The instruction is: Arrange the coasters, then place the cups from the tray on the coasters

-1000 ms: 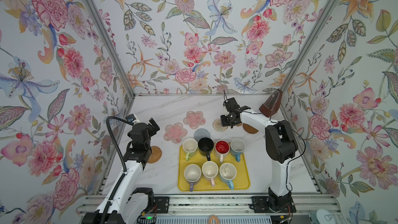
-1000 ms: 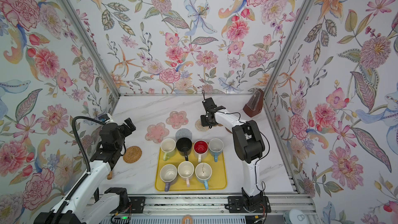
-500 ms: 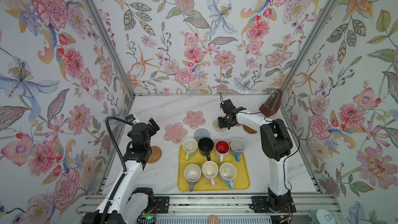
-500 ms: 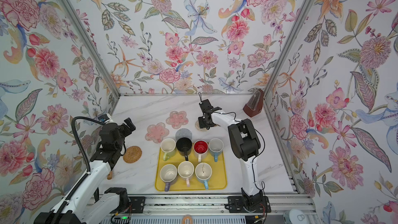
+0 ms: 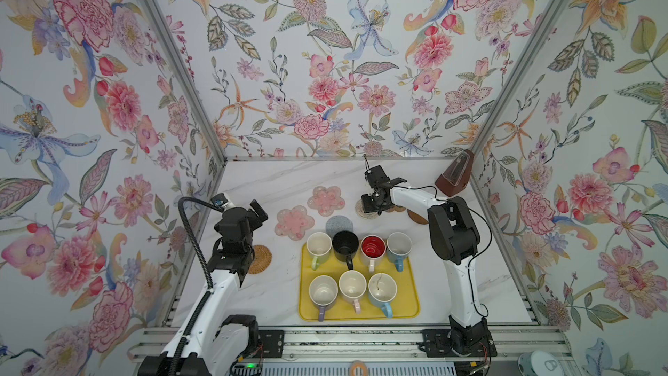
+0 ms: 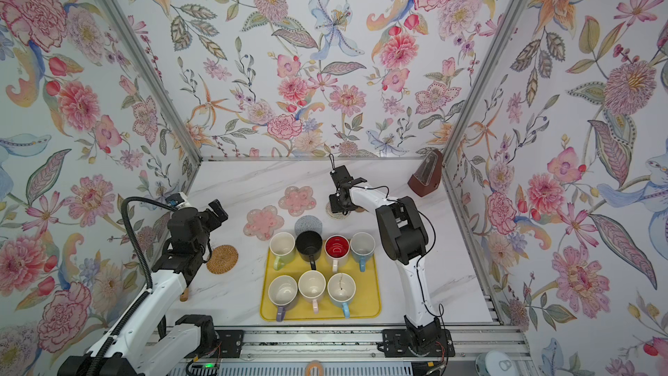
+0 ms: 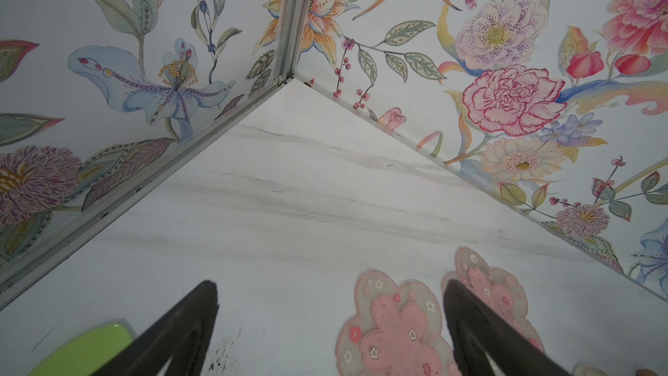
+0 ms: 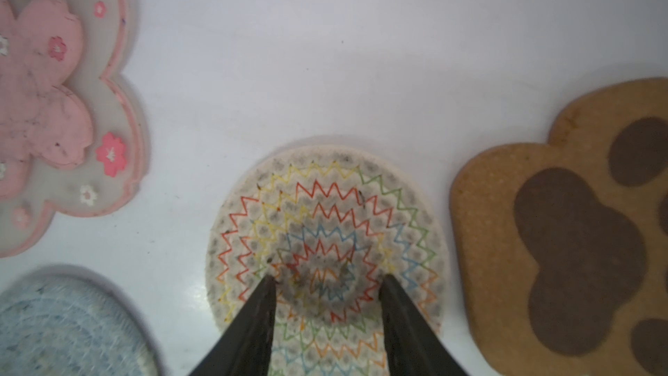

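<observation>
Your right hand [image 5: 371, 206] has slid left and lower in both top views since a second ago. It now sits over the beige woven coaster [image 8: 325, 211], mid-frame above the yellow tray [image 5: 410, 283]. Its jaws stand partly apart, gripping nothing; the tips may be touching the weave. Your left hand [image 7: 330, 285] hasn't moved, spread wide and empty at the left. All seven cups [image 5: 352, 285] remain on the tray.

Your left arm [image 5: 217, 291] and right arm [image 5: 461, 283] had white links, black joints, black bases; ribbed black hose [image 5: 194, 244] ran along the left; thin black cable [image 5: 426, 187] on the right; right gripper [image 8: 327, 280] fingers [image 8: 253, 323] were black, tapered.
</observation>
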Controlling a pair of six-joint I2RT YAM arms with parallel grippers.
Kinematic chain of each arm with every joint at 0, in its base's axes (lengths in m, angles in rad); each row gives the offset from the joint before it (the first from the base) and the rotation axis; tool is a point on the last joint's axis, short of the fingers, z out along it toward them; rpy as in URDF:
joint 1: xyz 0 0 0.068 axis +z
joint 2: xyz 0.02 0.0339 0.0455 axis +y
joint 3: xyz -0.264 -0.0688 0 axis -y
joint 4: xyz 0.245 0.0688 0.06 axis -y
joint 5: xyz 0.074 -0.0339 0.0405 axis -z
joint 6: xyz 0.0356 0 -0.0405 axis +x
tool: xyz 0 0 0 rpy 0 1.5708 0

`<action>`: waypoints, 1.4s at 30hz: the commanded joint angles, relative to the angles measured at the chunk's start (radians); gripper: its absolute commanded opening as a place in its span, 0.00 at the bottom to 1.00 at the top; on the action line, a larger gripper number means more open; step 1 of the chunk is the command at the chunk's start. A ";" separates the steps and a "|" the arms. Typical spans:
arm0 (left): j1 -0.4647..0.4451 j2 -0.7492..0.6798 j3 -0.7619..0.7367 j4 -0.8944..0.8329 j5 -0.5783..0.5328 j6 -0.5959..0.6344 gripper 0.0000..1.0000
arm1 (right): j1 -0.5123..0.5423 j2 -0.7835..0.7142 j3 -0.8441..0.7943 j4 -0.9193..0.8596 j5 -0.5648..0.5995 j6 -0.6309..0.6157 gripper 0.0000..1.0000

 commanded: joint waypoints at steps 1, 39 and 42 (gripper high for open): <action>0.011 -0.018 -0.012 -0.001 -0.007 -0.006 0.99 | 0.011 0.044 0.031 -0.021 0.005 0.018 0.49; 0.015 -0.014 -0.006 0.001 0.014 -0.023 0.99 | -0.294 -0.133 -0.045 0.058 -0.061 0.026 0.99; 0.015 -0.016 -0.004 -0.003 0.011 -0.024 0.99 | -0.304 -0.100 -0.014 0.056 -0.067 0.022 0.99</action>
